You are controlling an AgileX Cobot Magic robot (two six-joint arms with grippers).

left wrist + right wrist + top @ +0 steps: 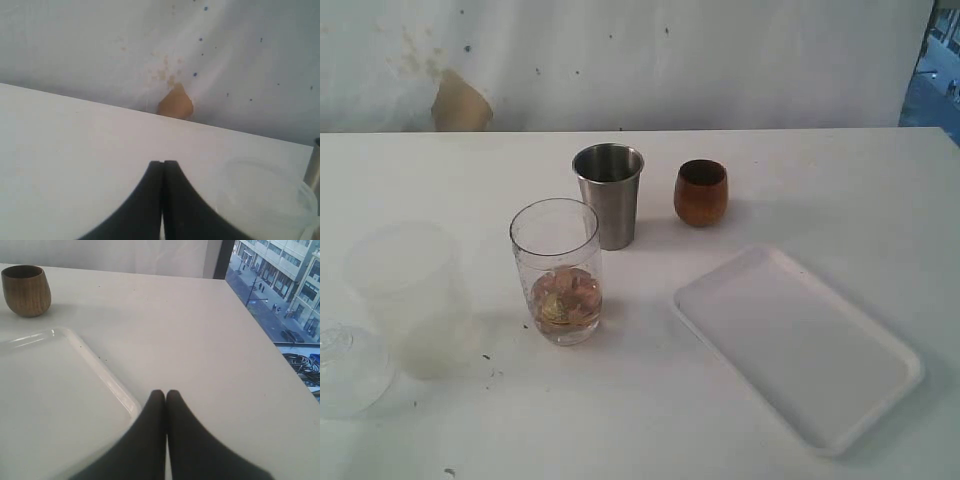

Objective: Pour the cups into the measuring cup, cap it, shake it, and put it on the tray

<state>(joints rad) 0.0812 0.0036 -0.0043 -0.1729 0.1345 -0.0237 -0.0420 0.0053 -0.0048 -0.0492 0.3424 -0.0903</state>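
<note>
Steel tumbler (pixel 609 195) stands just behind measuring cup (pixel 556 270); left claw (pixel 162 164) and right claw (pixel 165 393) are pressed together, empty. Pouring well likely means gripping mid-body, tipping slowly.

Seeing a wide frosted plastic cup (pixel 410 300) standing upright on the white table (pixel 820 190); noticing a tan patch (pixel 458 103) showing on the stained white wall (pixel 720 60) behind; glimpsing city buildings (pixel 280 270) outside.

Steel tumbler (pixel 608 195), wooden cup (pixel 701 192) upright; measuring cup (pixel 557 270) — uncapped; cap (pixel 342 365) apart; tray (pixel 798 345) flat.
</note>
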